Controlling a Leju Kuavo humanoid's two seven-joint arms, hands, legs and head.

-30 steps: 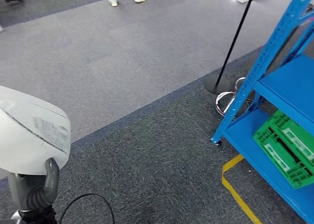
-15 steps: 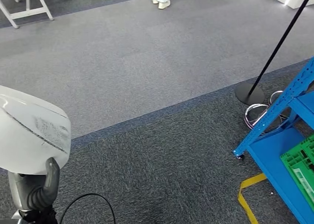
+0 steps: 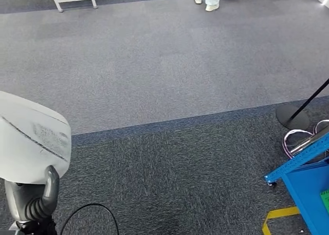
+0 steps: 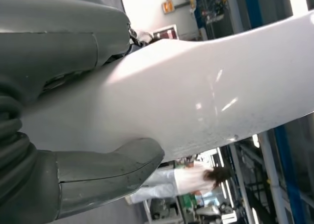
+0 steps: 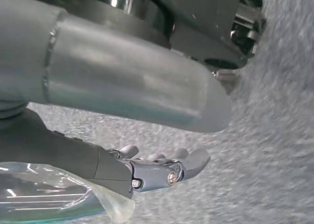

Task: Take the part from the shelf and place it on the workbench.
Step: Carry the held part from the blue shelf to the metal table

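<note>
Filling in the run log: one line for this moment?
left robot hand: holds white part | right robot hand: open, empty | blue shelf: at right | phase: carrying

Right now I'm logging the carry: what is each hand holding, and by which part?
The left hand grips the large curved white glossy part at its near end; the right hand holds nothing.

part: big white curved plastic shell part (image 3: 31, 140), smooth and glossy, with a dark scuffed streak and some faint grey smudgy marks on its face
state: held up off the floor, gripped from underneath by the grey left hand (image 3: 33, 199), thumb pressed against its lower edge
pose: tilted a bit, rounded edge facing the carpet
wrist close-up: same white shell (image 4: 207, 96) lies across the fingers, thumb (image 4: 107, 172) clamped on it
shelf: blue metal shelf (image 3: 306, 181) sits well apart from the part, way off at the right edge
</note>
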